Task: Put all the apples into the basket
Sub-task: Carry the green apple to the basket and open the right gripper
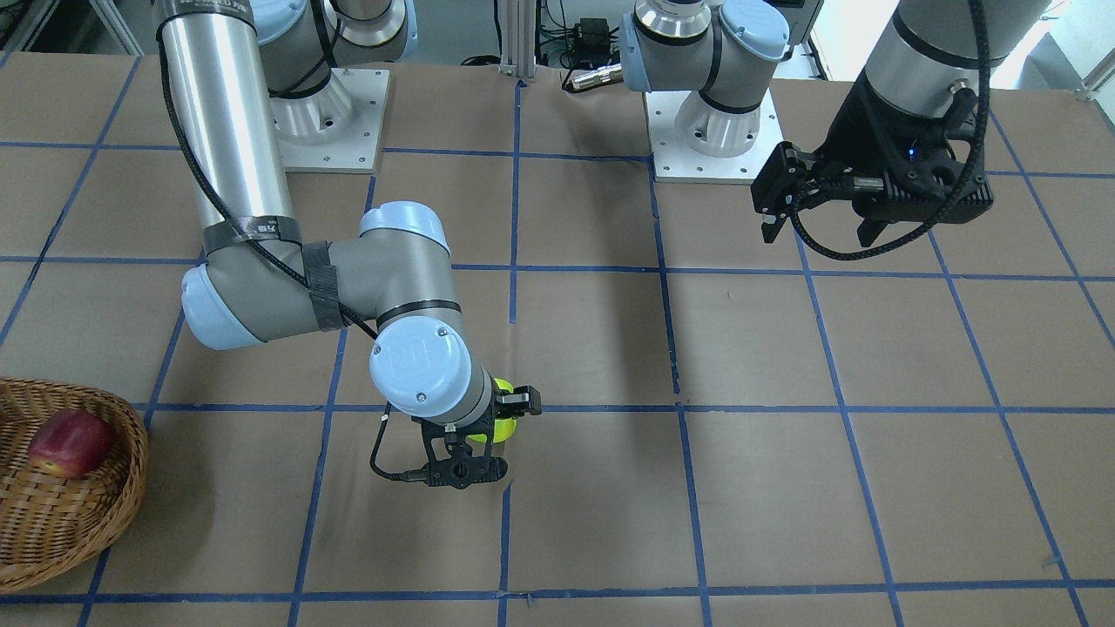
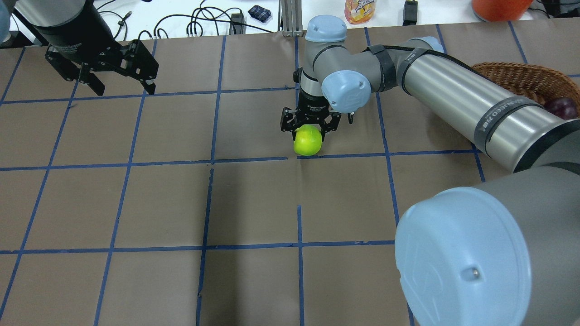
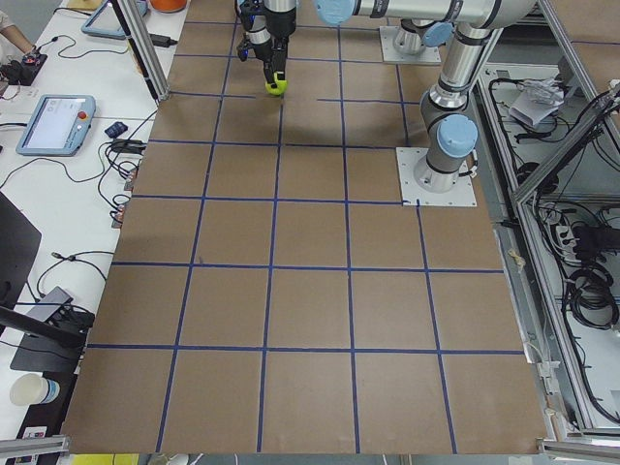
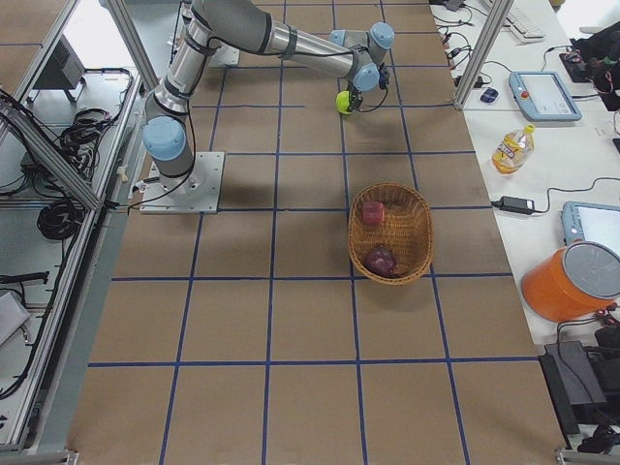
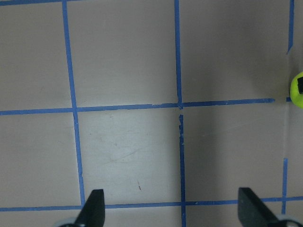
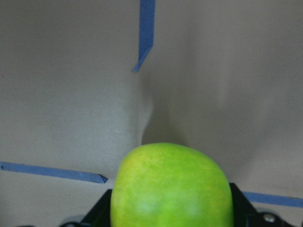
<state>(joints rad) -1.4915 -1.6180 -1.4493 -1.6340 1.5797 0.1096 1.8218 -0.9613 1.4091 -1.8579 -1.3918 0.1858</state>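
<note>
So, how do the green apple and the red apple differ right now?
The green apple is held by the right gripper over the table; the red apple lies in the basket. The green apple is plain lime; the red apple has a yellowish patch. Both are round.

We see a bright lime green apple (image 2: 307, 140) between the black fingers of the right tool (image 2: 310, 130); the left tool (image 2: 123, 88) is black too. The desk (image 2: 253, 199) is dull brown, ruled into squares by blue tape lines (image 2: 253, 245). The basket (image 1: 87, 514) is brown woven wicker. In the basket lie a red apple (image 1: 70, 442) with a yellowish patch and a dark maroon apple (image 4: 380, 260). The arms (image 1: 226, 131) are silver and grey, with pale blue caps (image 1: 418, 361).
</note>
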